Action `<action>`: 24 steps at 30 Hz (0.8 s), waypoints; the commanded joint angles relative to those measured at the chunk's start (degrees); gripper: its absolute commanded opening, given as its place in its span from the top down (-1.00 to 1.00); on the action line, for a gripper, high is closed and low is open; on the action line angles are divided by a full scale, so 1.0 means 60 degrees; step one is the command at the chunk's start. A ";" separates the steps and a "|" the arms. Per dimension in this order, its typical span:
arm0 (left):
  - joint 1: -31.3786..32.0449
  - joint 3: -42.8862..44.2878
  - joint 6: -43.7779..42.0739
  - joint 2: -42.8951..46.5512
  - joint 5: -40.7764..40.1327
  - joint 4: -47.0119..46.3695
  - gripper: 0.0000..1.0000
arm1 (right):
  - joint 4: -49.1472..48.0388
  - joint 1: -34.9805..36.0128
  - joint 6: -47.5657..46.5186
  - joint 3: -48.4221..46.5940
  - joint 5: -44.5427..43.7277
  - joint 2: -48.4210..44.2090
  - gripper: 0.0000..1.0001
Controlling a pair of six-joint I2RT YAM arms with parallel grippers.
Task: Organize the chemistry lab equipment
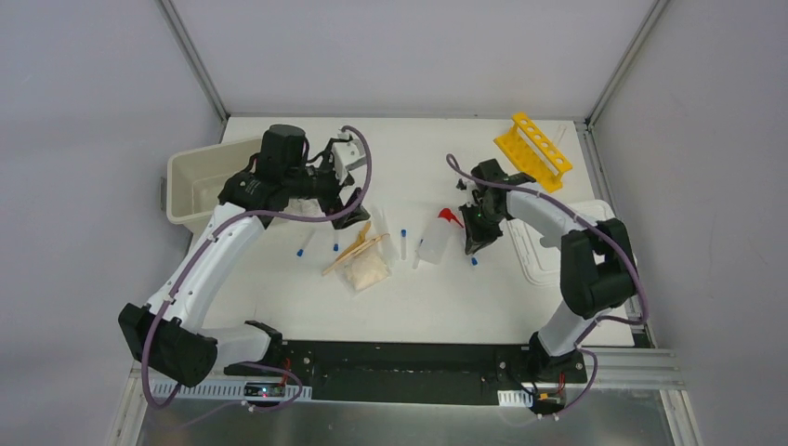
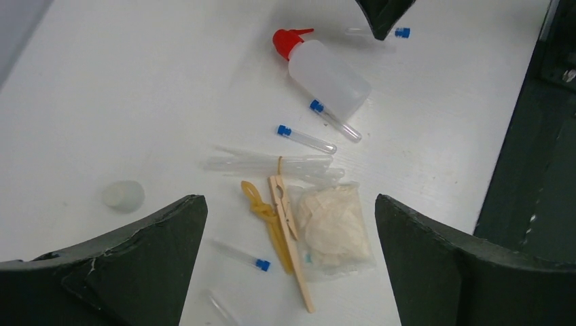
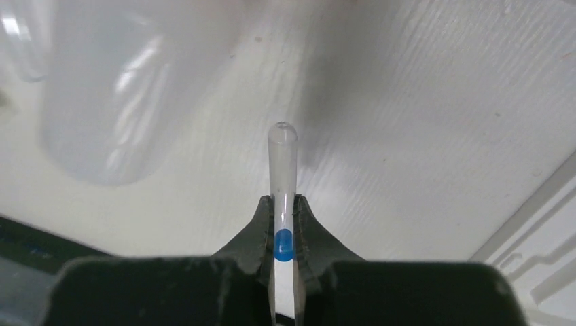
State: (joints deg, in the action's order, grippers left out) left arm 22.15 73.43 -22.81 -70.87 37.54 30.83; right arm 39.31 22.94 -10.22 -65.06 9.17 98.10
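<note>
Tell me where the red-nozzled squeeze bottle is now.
In the top view, the squeeze bottle lies on its side near the table's centre, between a blue-capped tube to its left and the right gripper.

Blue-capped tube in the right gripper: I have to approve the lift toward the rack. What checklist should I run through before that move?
1. Grip: right gripper shut on the blue-capped tube near its cap: ok.
2. Lift: tube clear of the table: cannot tell.
3. Clearance: squeeze bottle apart from the tube, though close: ok.
4. Target: yellow tube rack shows free holes: ok.
5. Other arm: left gripper open, far from the rack: ok.
</note>
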 commanded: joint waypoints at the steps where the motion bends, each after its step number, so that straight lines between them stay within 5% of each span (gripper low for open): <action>1: 0.0657 -0.0125 -0.3420 0.0408 0.0920 0.0371 -0.98 | 0.1805 -0.0257 -0.0256 -0.1291 0.2419 -0.1661 0.98; 6: 0.2881 -0.0287 -0.6452 0.0360 0.0032 0.0630 -0.88 | 0.2311 0.0025 0.0618 -0.1302 0.5904 -0.2423 0.98; 10: 0.3982 -0.0055 -0.7583 -0.0116 -0.0616 0.0668 -0.72 | 0.2487 0.0370 0.0916 -0.1324 0.7566 -0.2460 1.00; 24: 0.5883 0.0091 -0.7822 -0.1050 -0.1745 0.0662 -0.21 | 0.2692 0.1509 0.0894 -0.1179 0.8975 -0.2488 1.00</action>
State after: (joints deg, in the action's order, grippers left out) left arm 55.96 72.38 -69.01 -76.60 28.25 33.91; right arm 54.35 31.00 -5.06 -72.18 59.16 83.68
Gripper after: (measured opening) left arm 0.626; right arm 0.061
